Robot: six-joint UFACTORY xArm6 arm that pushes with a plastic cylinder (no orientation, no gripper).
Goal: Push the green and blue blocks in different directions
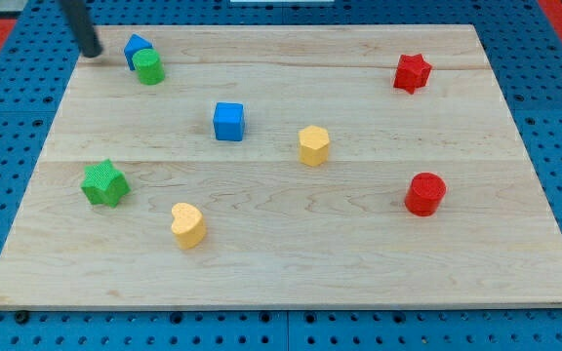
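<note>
Dark rod's my tip (94, 54) sits left of blue block (136, 48).

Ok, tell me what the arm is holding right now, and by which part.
Nothing is held. My tip sits apart from the touching blue block and green cylinder, at their left.

A red star block (411, 72) sits near the view's top right of the wooden desk (359, 263), with a red cylinder (424, 193) well below it. A yellow hexagonal block (313, 145) lies near the middle, and a yellow heart block (188, 224) toward the bottom left.
</note>
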